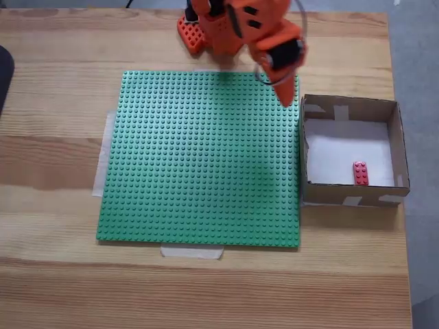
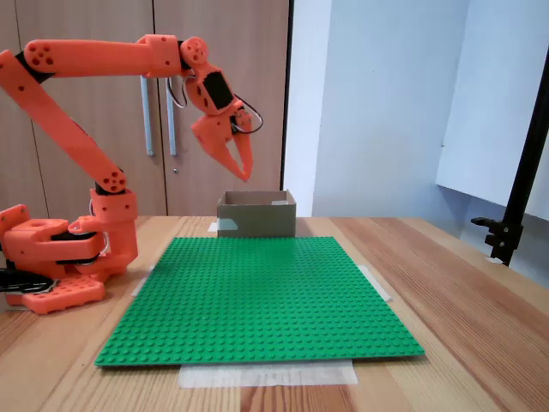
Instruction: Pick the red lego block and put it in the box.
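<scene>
The red lego block [image 1: 360, 173] lies flat on the white bottom of the box [image 1: 350, 107], close to the box's lower wall in a fixed view. My orange gripper [image 1: 285, 97] hangs in the air over the upper right corner of the green baseplate [image 1: 206, 157], just left of the box's upper left corner. From the front, in a fixed view, the gripper [image 2: 243, 172] points down, high above the box [image 2: 256, 215], its fingers shut with nothing between them. The box wall hides the block there.
The arm's orange base [image 2: 60, 262] stands at the baseplate's far edge, left in the front view. The baseplate [image 2: 257, 296] is taped to a wooden table. A black clamp stand [image 2: 515, 215] rises at the right table edge.
</scene>
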### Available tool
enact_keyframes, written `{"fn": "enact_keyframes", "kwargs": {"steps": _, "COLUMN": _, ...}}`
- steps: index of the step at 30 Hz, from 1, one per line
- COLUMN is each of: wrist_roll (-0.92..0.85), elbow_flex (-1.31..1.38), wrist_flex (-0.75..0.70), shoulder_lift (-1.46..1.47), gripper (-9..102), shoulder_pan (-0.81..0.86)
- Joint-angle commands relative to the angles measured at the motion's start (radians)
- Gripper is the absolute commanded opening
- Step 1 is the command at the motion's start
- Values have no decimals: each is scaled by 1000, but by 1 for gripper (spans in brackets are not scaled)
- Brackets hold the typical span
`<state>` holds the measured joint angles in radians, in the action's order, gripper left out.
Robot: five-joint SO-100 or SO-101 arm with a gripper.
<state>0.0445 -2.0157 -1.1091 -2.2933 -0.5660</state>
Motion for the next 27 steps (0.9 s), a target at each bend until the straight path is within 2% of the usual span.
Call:
{"fn": "enact_keyframes", "kwargs": {"steps": 1, "wrist_roll": -15, "elbow_flex": -35, "wrist_flex": 14, "shoulder_lift": -100, "gripper": -1, "shoulder_pan": 67}}
{"fn": "enact_keyframes", "kwargs": {"steps": 18, "wrist_roll": -44, "elbow_flex": -393, "wrist_flex": 83, "shoulder_lift": -466, "gripper": -1, "shoulder_pan": 416}}
{"fn": "enact_keyframes", "kwargs": {"steps": 27, "wrist_roll": -75, "elbow_flex": -592, "wrist_flex": 101, "shoulder_lift": -678, "gripper": -1, "shoulder_pan": 525}}
